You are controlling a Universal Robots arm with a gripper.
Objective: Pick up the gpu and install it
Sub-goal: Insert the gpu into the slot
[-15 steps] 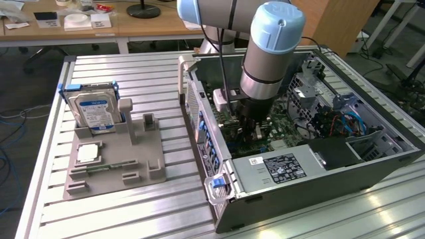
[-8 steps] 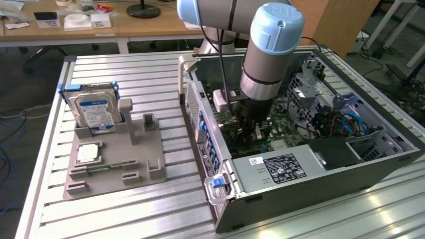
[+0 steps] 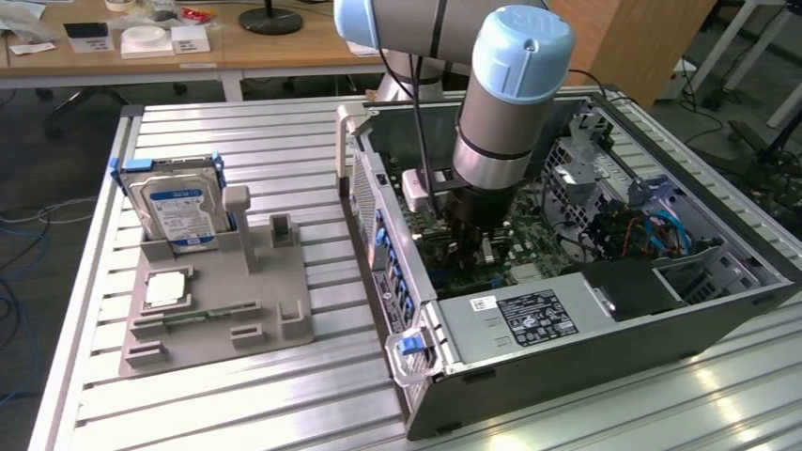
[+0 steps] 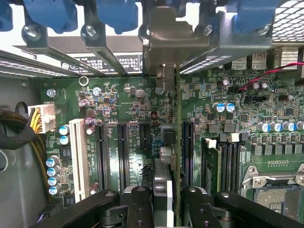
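Item: thin green circuit-board gpu (image 4: 176,156) with silver metal end bracket (image 4: 171,42), held edge-on. Clamped between the black gripper (image 4: 169,199) fingers (image 4: 138,202), jaws narrowed onto the card.

Location: inside the open grey computer case (image 3: 701,315), directly beneath the gripper (image 3: 474,246), above the green motherboard (image 4: 123,102).

Orientation: long axis parallel to the row of black expansion slots (image 4: 122,152), bracket end toward the case's rear slot openings with blue latches (image 4: 114,14).

Relation governing seating: lower card edge over a slot near the board's middle; contact with slot not discernible.

Also noted: grey fixture tray (image 3: 213,310) at the exterior view's left, holding blue-white labelled hard drive (image 3: 176,211).

Wooden desks (image 3: 188,56) behind, dark floor (image 3: 51,169), black stand base (image 3: 270,19).
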